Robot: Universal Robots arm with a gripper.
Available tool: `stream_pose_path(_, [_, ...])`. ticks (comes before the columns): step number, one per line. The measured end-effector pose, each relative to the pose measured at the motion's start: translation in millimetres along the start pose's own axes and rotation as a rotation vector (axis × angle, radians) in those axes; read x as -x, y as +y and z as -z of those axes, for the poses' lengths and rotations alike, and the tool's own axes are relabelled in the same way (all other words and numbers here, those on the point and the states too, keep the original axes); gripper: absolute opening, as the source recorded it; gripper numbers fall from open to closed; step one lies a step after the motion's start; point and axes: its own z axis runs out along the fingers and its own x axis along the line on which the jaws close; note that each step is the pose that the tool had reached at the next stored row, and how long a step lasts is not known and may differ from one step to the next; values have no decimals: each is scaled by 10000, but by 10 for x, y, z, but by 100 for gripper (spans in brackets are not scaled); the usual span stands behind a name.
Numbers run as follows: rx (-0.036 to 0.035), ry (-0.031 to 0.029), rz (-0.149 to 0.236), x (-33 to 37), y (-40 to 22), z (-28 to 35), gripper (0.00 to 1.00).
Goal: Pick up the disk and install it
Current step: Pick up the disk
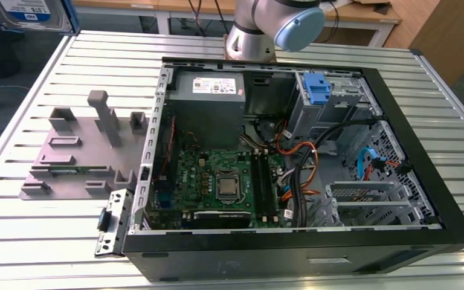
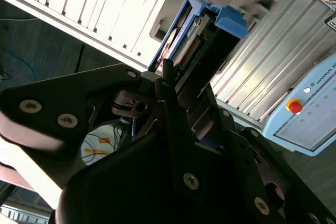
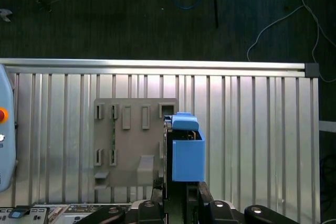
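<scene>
Disk (image 1: 31,13) is off the table and in the air: it sits in the top corner of the exterior view's left, label side showing, blue rail along its edge, well apart from the computer case (image 1: 296,257). In both wrist views it stands out edge-on from the gripper (image 2: 176,90), and the fingers (image 2: 164,80) look pressed onto its sides, so I read it as pinched, not loose. In the first wrist view the disk (image 3: 186,153) hangs over the edge of the grey fixture plate (image 3: 131,145), with the slatted table (image 3: 252,129) well below it. My read: pick-up is done, install is not. The case lies open on its side, and the drive cage by the tall blue clip (image 1: 316,90), next to the power supply (image 1: 208,90), holds no disk. Arm (image 1: 256,30): the base column stands at the far edge of the table behind the case and the links run out of the picture there — the wrist is high over the fixture side, tool pointing roughly down at the table.
</scene>
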Motion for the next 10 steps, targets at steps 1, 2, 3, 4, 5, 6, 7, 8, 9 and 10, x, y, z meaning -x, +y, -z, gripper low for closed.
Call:
stream_pose_path(1, [1,1,0,0,-2,0,35])
stream_pose_path(2, [1,1,2,0,-8,1,35])
stream_pose_path(3, [1,1,2,0,-15,1,35])
stream_pose_path(4, [1,0,1,0,-23,0,35])
stream_pose_path(5, [0,1,1,0,-33,1,35])
stream_pose_path(6, [0,1,1,0,-45,1,35])
stream_pose_path(7, [1,1,1,1,-58,1,35])
stream_pose_path(8, [0,0,0,1,-69,1,35])
stream_pose_path(9, [0,0,1,1,-78,1,35])
stream_pose_path(10, [0,0,1,1,-85,1,35])
